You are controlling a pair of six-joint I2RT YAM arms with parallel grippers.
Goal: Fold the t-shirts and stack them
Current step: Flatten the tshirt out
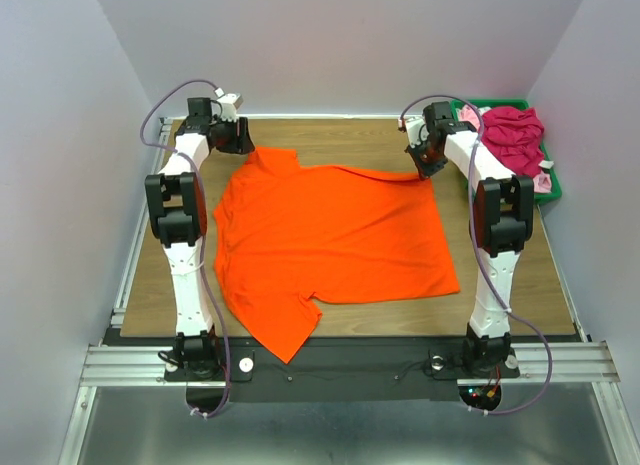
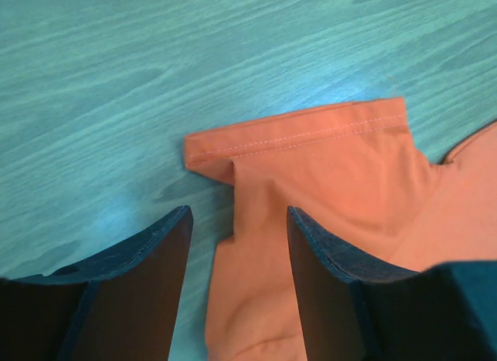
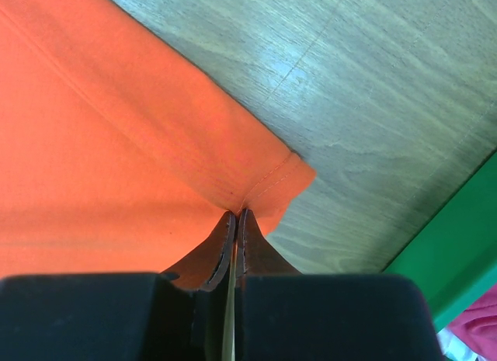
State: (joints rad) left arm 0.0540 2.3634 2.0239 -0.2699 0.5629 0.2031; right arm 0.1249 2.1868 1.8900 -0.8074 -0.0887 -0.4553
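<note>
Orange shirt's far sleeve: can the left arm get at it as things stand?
Likely yes: the left fingers are open directly over the sleeve of the orange shirt, with nothing in between.

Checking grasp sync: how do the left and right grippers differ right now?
Left gripper is open, straddling a sleeve of the orange t-shirt; right gripper is shut on its hem corner. Left gripper works far-left; right gripper sits near the green bin. Both are at the shirt's far edge.
</note>
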